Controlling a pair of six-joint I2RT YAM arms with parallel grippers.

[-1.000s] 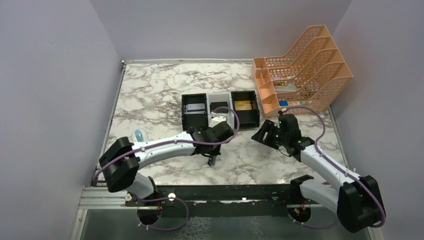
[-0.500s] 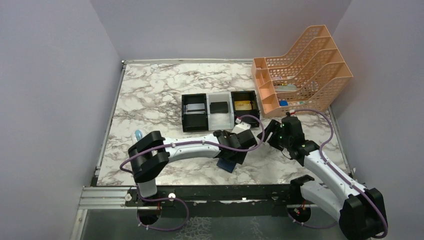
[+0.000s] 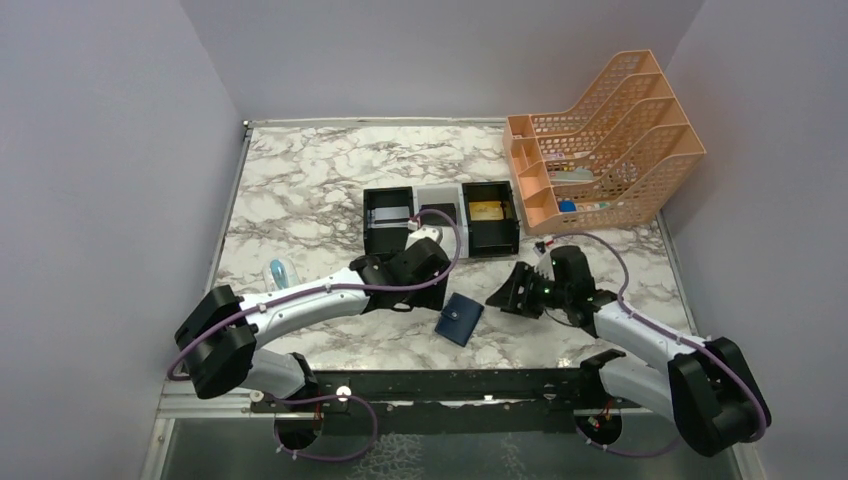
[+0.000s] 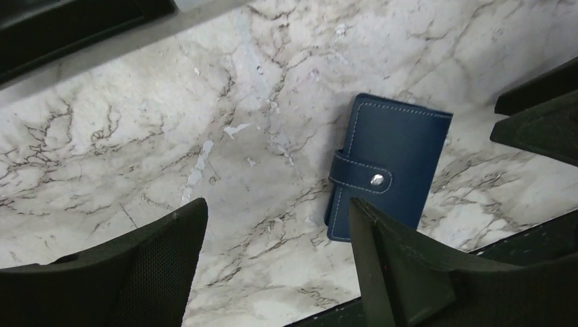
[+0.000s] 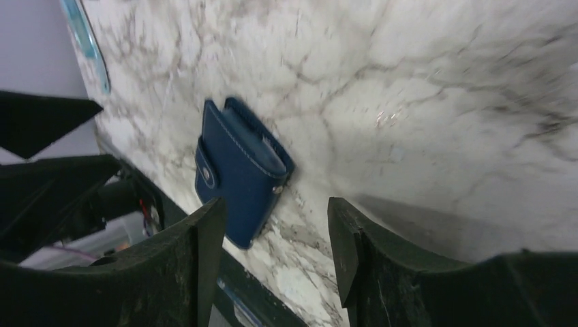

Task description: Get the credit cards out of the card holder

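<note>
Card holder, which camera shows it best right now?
The left wrist view: the card holder lies closed and sharp on the marble table, its snap tab visible. The right wrist view shows it angled and blurrier; the top view shows it only small.

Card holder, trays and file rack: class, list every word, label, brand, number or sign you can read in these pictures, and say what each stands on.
Card holder: no lettering, only stitching and a plain snap stud.
Gold card in the black tray: too small to read.
Small items in the file rack: too small to read.
No text can be read anywhere.
</note>
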